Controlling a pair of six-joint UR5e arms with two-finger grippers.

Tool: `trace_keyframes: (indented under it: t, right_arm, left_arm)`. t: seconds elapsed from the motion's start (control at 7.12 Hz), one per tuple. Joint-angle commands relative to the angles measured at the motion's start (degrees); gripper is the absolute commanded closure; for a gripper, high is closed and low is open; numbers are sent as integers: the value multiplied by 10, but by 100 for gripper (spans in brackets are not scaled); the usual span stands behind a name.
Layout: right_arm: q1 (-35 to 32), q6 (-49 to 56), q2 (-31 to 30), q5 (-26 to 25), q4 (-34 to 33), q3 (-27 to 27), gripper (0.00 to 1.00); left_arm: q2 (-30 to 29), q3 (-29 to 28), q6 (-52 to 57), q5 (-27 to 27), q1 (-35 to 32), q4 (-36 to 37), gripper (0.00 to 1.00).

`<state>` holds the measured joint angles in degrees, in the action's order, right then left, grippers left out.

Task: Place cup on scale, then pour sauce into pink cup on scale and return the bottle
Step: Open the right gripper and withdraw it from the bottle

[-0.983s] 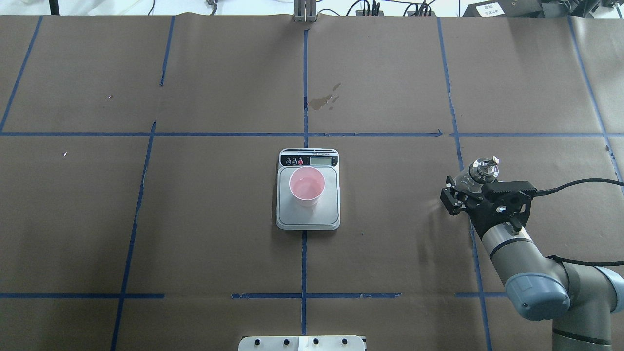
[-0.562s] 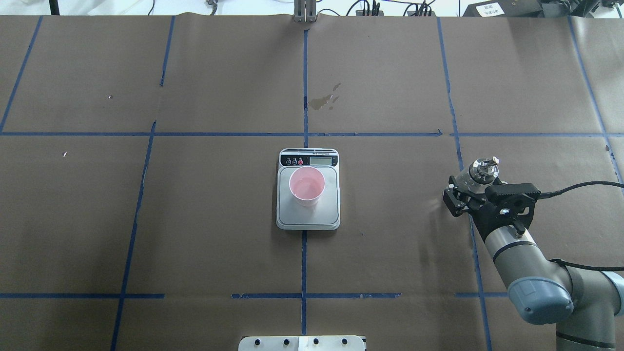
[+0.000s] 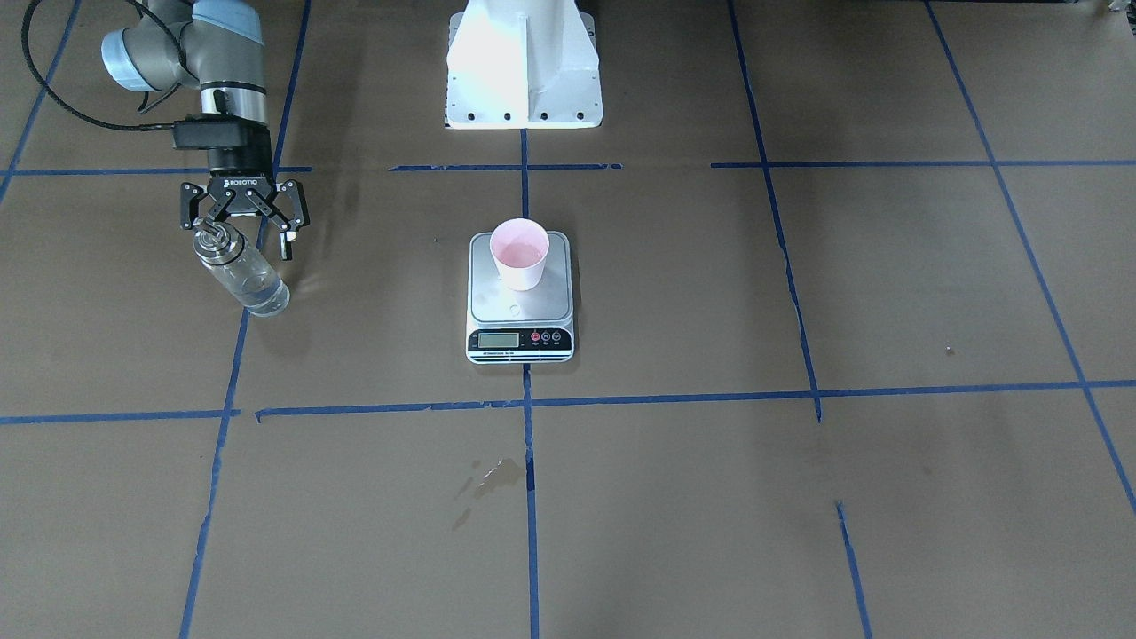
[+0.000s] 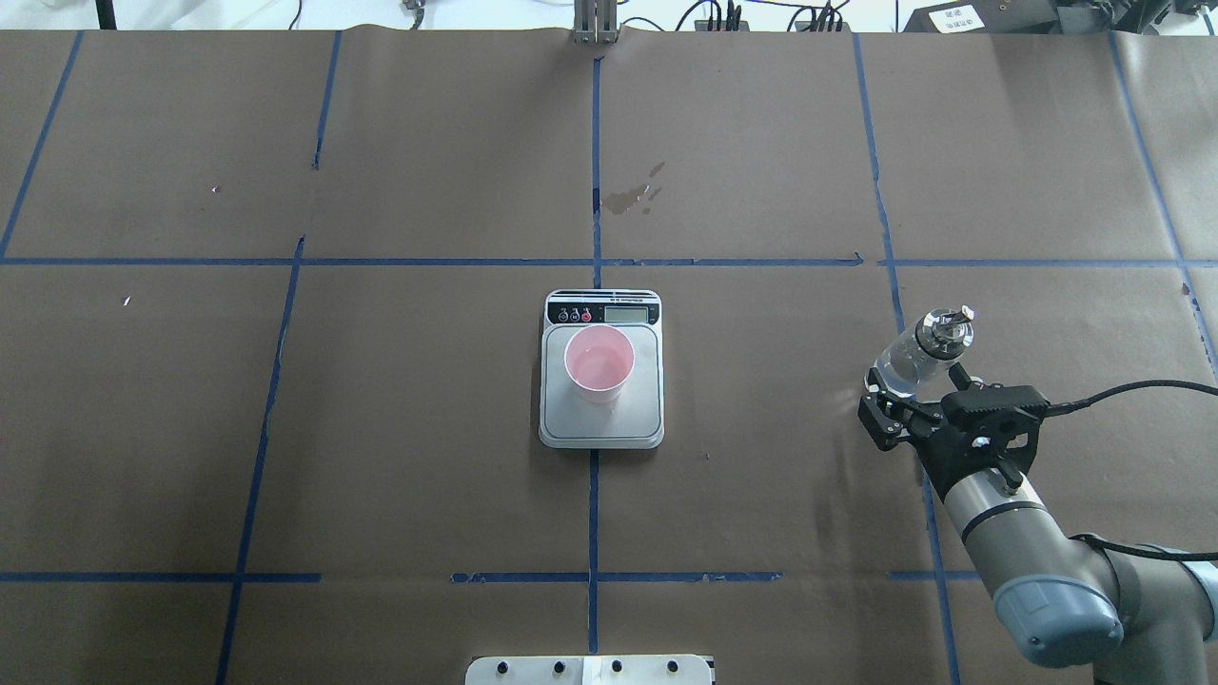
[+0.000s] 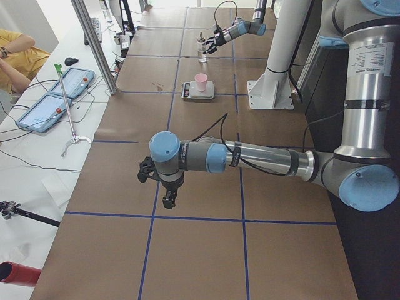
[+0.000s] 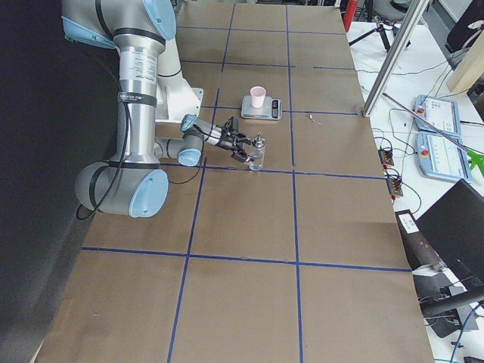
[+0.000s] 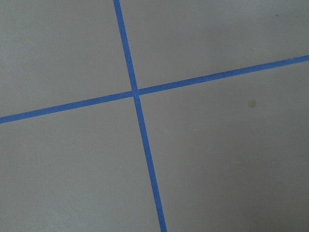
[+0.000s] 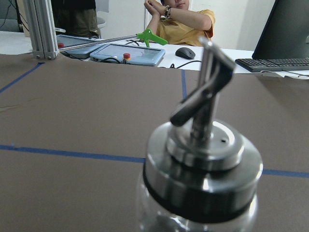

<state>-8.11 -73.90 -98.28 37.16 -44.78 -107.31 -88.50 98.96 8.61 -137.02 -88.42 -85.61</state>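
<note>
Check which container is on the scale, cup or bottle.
The pink cup stands on the scale platform. The clear glass bottle stands on the table, well off to the side, by the open right gripper.

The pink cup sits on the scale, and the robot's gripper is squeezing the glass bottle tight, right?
Not quite. The pink cup does sit on the scale, but the right gripper is not squeezing the glass bottle. It is open, its jaws spread wider than the bottle, which stands by itself. The exterior front-facing view shows this.
</note>
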Motion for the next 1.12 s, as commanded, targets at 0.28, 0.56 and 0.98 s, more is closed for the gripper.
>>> trace_keyframes:
  t: [0.28, 0.56, 0.98]
  right_arm:
    - [88, -10, -109, -58, 114, 2, 0]
    - [85, -10, -139, -36, 126, 2, 0]
    - [-16, 76, -169, 105, 235, 21, 0]
  left_arm:
    - [0, 1, 2, 0, -1, 0, 0]
    - [0, 4, 3, 1, -1, 0, 0]
    - [0, 4, 3, 1, -1, 0, 0]
